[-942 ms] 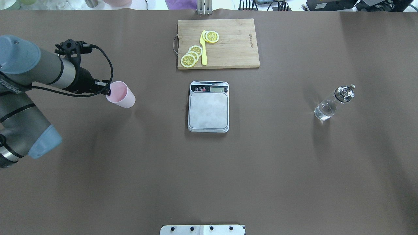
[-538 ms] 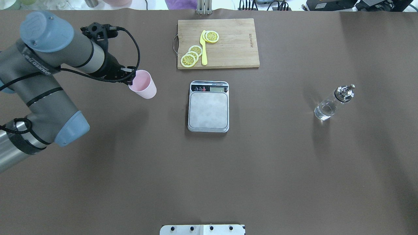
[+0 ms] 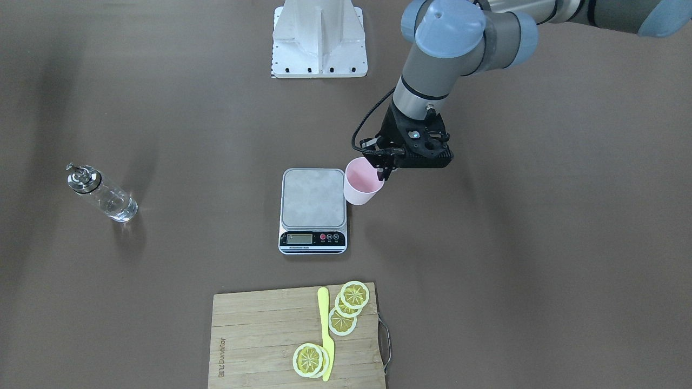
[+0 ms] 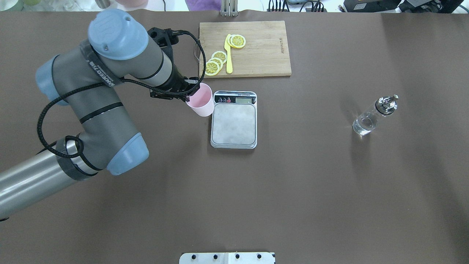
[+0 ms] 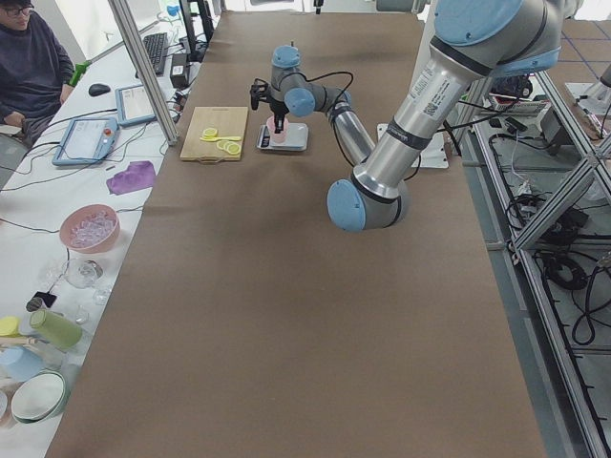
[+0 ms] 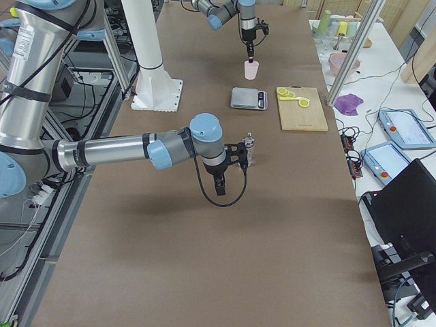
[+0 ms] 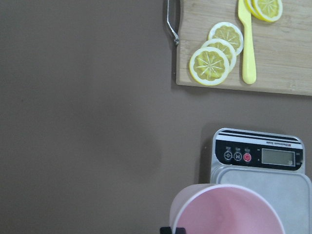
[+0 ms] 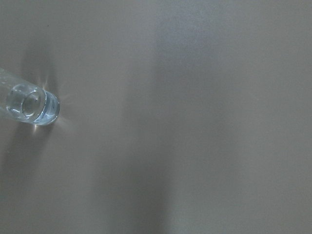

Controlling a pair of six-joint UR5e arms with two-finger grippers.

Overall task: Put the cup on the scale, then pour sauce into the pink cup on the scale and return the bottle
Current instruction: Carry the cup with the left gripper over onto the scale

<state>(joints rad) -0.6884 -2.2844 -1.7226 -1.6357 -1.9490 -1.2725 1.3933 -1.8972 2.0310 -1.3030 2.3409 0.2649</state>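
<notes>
Left gripper (image 3: 383, 172) clamped on rim of pale pink plastic cup (image 3: 361, 186), just beside flat steel-topped kitchen scale (image 3: 313, 205); right gripper (image 6: 243, 155): cannot tell finger state.

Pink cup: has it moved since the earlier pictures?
Yes. The cup, in the left gripper, has travelled right in the overhead view to the left edge of the scale.

The cup (image 4: 200, 101) is just left of the scale (image 4: 233, 123). The cutting board (image 4: 256, 47) lies beyond the scale, and the bottle (image 4: 368, 119) stands well off right.
</notes>
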